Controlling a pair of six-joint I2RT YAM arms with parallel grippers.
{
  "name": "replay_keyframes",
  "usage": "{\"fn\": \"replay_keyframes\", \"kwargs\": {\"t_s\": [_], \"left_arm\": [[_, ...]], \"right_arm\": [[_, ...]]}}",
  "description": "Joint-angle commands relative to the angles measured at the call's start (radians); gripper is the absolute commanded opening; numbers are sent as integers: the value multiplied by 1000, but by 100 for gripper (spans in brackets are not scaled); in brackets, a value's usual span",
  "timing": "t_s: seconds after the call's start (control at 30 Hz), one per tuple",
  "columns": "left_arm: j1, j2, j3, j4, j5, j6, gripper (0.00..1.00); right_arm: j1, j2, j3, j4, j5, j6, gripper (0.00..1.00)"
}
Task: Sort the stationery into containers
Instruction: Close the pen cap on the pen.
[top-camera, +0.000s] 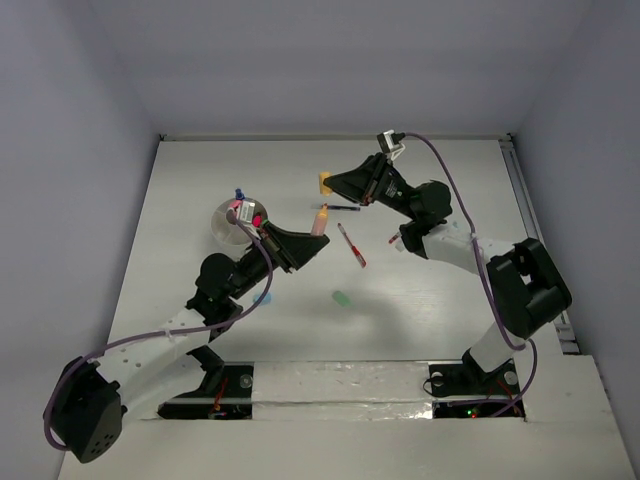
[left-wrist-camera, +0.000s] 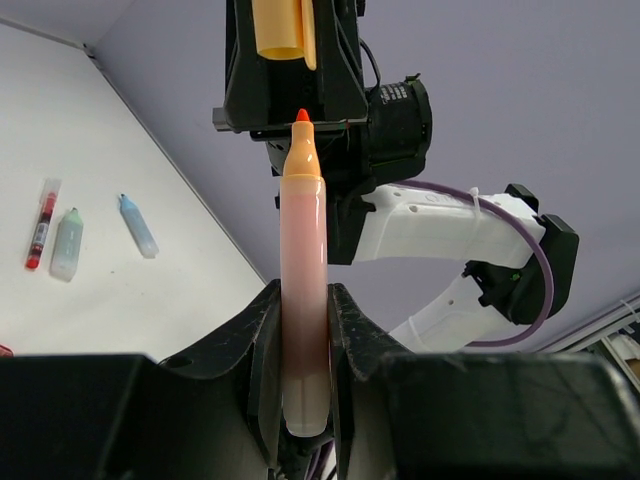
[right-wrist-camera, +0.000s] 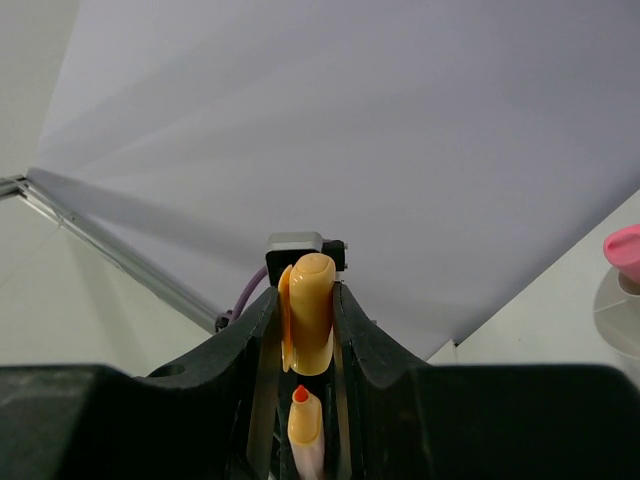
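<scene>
My left gripper (top-camera: 310, 240) is shut on an uncapped orange marker (top-camera: 320, 220), held upright in the left wrist view (left-wrist-camera: 303, 290) with its red tip up. My right gripper (top-camera: 337, 183) is shut on the marker's orange cap (top-camera: 325, 182), just beyond that tip; the cap (right-wrist-camera: 310, 310) sits above the tip in the right wrist view. The white cup (top-camera: 222, 222) holds a pink marker (top-camera: 246, 212) and a blue-white one (top-camera: 239, 193). A red pen (top-camera: 351, 245), black pen (top-camera: 345, 207), mint marker (top-camera: 341, 298) and light-blue marker (top-camera: 262, 297) lie on the table.
In the left wrist view a red pen (left-wrist-camera: 40, 225), a pale green marker (left-wrist-camera: 67, 243) and a blue marker (left-wrist-camera: 138, 225) lie on the table to the left. The right arm (top-camera: 440, 215) stretches over the table's middle right. Walls close the back and sides.
</scene>
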Motion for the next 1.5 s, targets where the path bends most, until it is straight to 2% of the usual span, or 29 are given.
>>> {"fn": "replay_keyframes", "kwargs": {"t_s": [0.0, 1.47], "left_arm": [[5, 3, 57, 94, 11, 14, 0], [23, 50, 80, 117, 35, 27, 0]], "right_arm": [[19, -30, -3, 423, 17, -29, 0], [19, -72, -10, 422, 34, -38, 1]]}}
